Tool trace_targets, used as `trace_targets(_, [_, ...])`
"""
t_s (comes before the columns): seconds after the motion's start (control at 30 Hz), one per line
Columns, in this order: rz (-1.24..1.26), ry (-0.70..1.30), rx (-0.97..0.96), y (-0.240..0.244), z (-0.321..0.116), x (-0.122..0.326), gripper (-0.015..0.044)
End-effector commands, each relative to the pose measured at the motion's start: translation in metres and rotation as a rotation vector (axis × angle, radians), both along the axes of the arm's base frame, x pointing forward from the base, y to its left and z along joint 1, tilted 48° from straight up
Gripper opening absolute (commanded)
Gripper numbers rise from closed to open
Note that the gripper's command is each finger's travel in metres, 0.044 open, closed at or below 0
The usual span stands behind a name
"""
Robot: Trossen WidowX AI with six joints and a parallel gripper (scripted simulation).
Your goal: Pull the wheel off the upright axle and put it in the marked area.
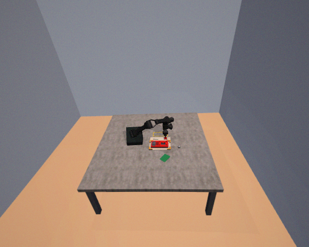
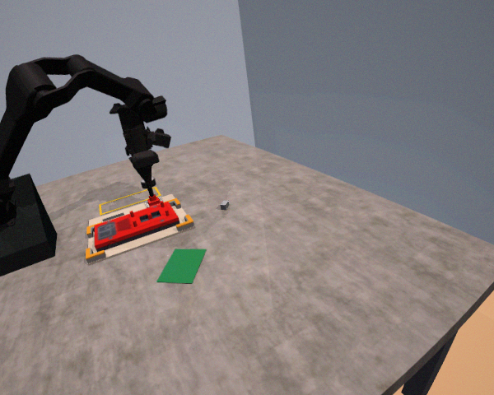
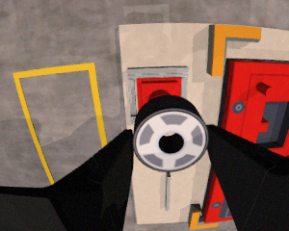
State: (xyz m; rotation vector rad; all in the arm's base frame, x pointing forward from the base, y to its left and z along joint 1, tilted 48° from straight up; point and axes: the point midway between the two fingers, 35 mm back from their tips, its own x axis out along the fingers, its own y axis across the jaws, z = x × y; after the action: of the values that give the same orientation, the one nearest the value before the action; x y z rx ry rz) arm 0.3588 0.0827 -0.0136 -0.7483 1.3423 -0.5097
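Observation:
My gripper (image 1: 165, 135) (image 2: 148, 183) (image 3: 169, 134) is shut on the wheel, which has a black tyre and a white-and-grey spoked face. The wheel (image 2: 145, 184) (image 3: 154, 137) is between the fingertips, face up, above the small red base block (image 2: 153, 199) (image 3: 159, 86). A thin dark upright part shows between wheel and block in the exterior view; whether the axle still reaches into the wheel's hole is hidden. The marked area is a yellow rectangular outline (image 1: 158, 132) (image 2: 128, 197) (image 3: 99, 111) on the table, left of the cream board in the wrist view.
The cream board (image 2: 130, 244) (image 3: 154, 212) has orange corner pieces and carries a red panel (image 1: 159, 145) (image 2: 128, 225) (image 3: 231, 87) beside the base block. A green sheet (image 1: 165, 157) (image 2: 181, 265) and a small grey block (image 1: 178, 146) (image 2: 225, 205) lie on the table.

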Motion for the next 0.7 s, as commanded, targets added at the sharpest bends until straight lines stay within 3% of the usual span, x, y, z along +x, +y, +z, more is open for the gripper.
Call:
trace_targets(0.0, [-0.004,-0.005,0.008,0.002,0.002,0.001,0.0])
trace_targets(0.47, [-0.004,-0.004,0.009,0.027,0.026,-0.01,0.0])
trace_targets(0.67, [0.004,0.004,0.004,0.035,0.008,-0.019,0.0])
